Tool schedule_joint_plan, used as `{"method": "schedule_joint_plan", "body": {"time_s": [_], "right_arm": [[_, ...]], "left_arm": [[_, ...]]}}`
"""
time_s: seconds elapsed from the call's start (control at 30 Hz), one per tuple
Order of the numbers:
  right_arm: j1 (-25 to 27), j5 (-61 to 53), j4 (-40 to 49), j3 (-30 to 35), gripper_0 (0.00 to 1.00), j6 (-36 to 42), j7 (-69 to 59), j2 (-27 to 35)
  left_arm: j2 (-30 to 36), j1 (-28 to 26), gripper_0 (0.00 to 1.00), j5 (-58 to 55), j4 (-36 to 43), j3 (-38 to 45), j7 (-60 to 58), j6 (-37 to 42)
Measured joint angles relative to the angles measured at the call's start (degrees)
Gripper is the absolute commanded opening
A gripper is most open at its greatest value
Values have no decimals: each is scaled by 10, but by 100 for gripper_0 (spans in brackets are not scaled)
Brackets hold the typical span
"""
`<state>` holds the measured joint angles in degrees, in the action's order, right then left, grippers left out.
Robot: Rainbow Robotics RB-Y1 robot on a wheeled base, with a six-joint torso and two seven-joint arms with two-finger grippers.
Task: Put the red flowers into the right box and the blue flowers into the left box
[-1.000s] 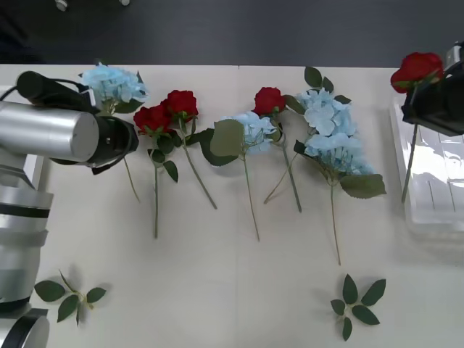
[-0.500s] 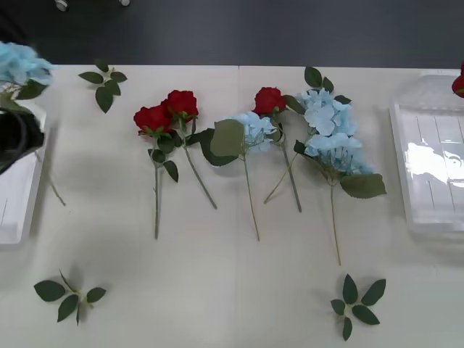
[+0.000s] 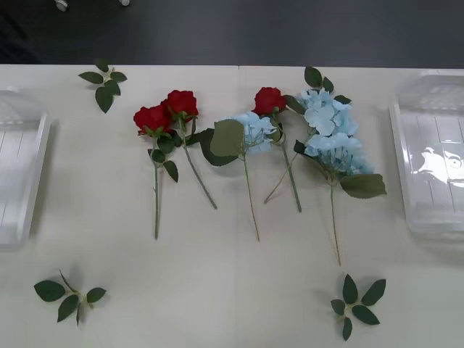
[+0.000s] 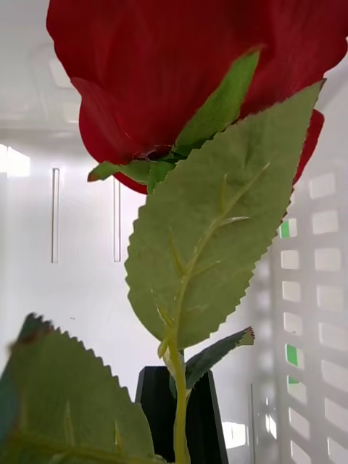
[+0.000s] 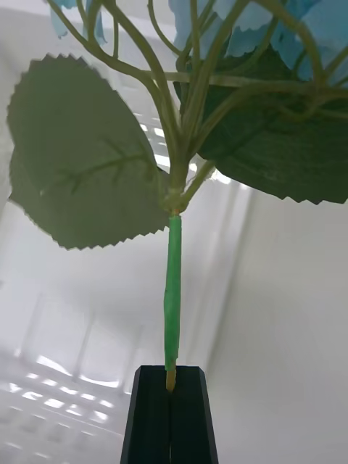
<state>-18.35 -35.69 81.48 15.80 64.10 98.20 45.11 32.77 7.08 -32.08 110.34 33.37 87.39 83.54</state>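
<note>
My right gripper is shut on the stem of a red flower, held up over the white right box. My left gripper is shut on the green stem of a blue flower, with the left box beneath it. On the table lie three red flowers and blue flowers, stems pointing toward me. The left box and the right box stand at the table's two sides.
Flowerless green leaf sprigs lie at the far left, the near left and the near right. The flowers form a row across the table's middle, with bare tabletop between them and each box.
Both arms have swung outward and left the front view, the left one carrying the blue flower over the left box, the right one carrying the red flower over the right box.
</note>
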Motion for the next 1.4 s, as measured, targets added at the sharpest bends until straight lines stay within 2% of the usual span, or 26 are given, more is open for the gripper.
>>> {"method": "schedule_joint_plan", "body": {"time_s": [0.07,0.13,0.37,0.57,0.6,0.63,0.67,0.7,0.73,0.93,1.07,1.23,1.4], "right_arm": [[0,-4,0,-3,54,0,0,0],[0,-23,0,-3,70,-3,0,0],[0,-37,0,-3,71,-24,0,0],[0,-43,0,-3,71,-24,0,0],[0,-56,0,-3,71,-24,0,0],[0,-73,0,-3,71,-24,0,0],[0,-90,0,-3,71,-20,0,0],[-1,-114,0,-2,71,-7,0,0],[-1,-137,0,2,71,11,0,0],[-2,-236,16,28,71,79,-13,0],[-2,-257,63,22,71,120,-94,0],[-1,-267,149,-28,71,142,-213,0],[8,-245,249,-112,71,141,-335,0]], "left_arm": [[13,3,0,0,-45,0,46,-18],[26,9,0,-1,-96,0,58,-43],[63,47,0,-16,-256,0,104,-118],[73,54,1,-32,-295,0,138,-143],[73,54,17,-35,-295,0,138,-143],[73,54,54,-38,-295,0,138,-143],[73,54,75,-40,-295,0,138,-143],[73,54,85,-43,-295,0,138,-143],[73,54,100,-47,-295,0,138,-143],[73,54,100,-74,-295,0,138,-143],[73,54,100,-105,-294,-5,138,-143],[73,54,100,-123,-265,-44,138,-143],[71,56,100,-113,-205,-99,130,-112]]}}
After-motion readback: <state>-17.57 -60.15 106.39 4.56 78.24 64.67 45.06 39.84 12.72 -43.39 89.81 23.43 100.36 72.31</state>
